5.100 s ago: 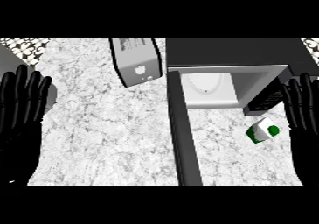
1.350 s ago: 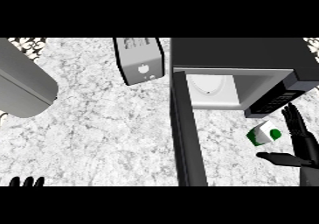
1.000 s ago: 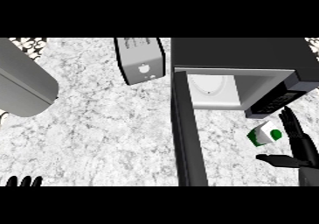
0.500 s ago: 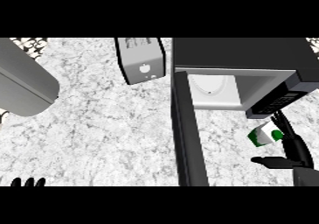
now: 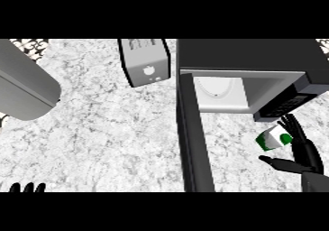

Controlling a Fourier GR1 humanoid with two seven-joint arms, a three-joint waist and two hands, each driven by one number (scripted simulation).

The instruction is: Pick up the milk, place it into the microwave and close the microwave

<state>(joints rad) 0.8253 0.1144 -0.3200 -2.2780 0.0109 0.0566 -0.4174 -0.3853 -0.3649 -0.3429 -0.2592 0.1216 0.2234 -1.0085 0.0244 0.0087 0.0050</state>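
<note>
**Asker:** Where was the milk?

**Observer:** The milk (image 5: 273, 138), a small white carton with green patches, sat on the marble counter (image 5: 107, 135) at the view's right, just below the microwave's control panel (image 5: 286, 104) and to the right of the open microwave door (image 5: 193, 144). It looked tilted, one corner pointing up toward the panel.

**Asker:** And the right hand?

**Observer:** The right hand (image 5: 301, 155) came in from the lower right corner. Its fingers (image 5: 293, 128) were straight and spread, lying along the carton's right side, while the thumb (image 5: 276, 163) reached out to the left beneath the carton. The carton sat in the gap between thumb and fingers. The fingers seemed to touch its right edge, but nothing was curled round it, and the observer could not tell whether the thumb made contact.

**Asker:** What of the microwave itself?

**Observer:** The microwave (image 5: 253, 56) stood at the upper right, dark on top, its door swung fully open so that it ran down the view as a long dark bar. Inside, the pale cavity held a white turntable plate (image 5: 213, 88).

**Asker:** Where was the left hand?

**Observer:** Only the fingertips of the left hand (image 5: 27, 187) showed at the lower left edge, pointing up and apart from everything. A large grey object (image 5: 20, 85) lay across the upper left.

**Asker:** Anything else on the counter?

**Observer:** A toaster (image 5: 147, 63) stood near the top, just left of the microwave.
</note>
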